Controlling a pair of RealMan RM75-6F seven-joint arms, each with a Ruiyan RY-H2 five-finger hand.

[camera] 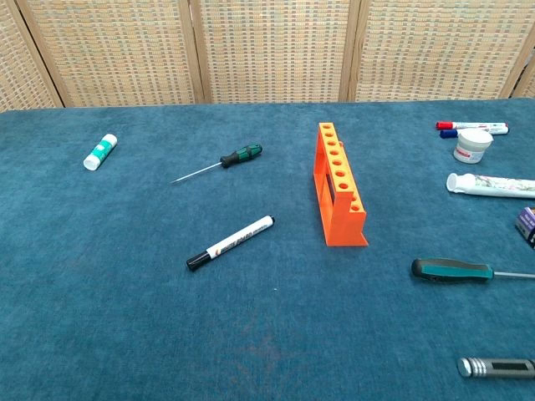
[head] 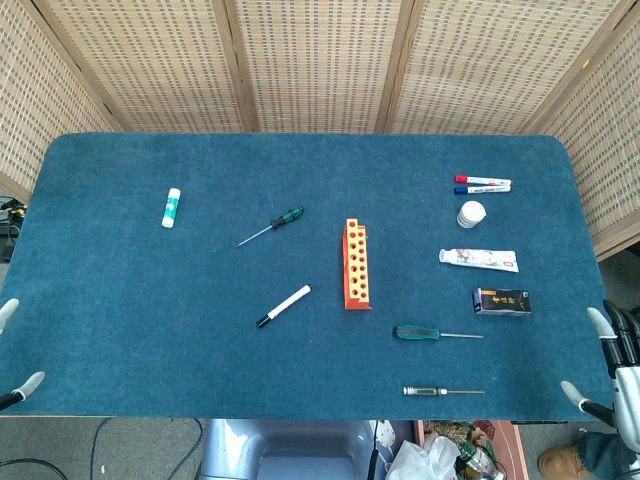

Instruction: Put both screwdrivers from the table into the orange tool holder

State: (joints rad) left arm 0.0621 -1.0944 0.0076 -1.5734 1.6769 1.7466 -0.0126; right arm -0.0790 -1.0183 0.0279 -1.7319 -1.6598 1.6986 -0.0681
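Nothing is in the orange tool holder (head: 356,264) yet; it stands upright mid-tabletop, its row of holes running away from the robot. Two green-handled screwdrivers lie flat, one on either side of it. The first screwdriver (head: 272,229) is to the holder's left and a little beyond its far end, lying on a diagonal, handle toward the holder, tip pointing away to the left and nearer the robot. The second screwdriver (head: 436,333) sits to the holder's right, just nearer the robot than its near end, lying crosswise with the handle toward the holder and the shaft pointing right.

So it splits neatly, I'd judge: the left hand (head: 14,350) for the first, the right hand (head: 605,368) for the second. Both hands wait at the near corners of the tabletop (head: 120,300), well apart from everything, fingers spread and holding nothing. The right hand looks nearer its target, so that seems the natural opener.
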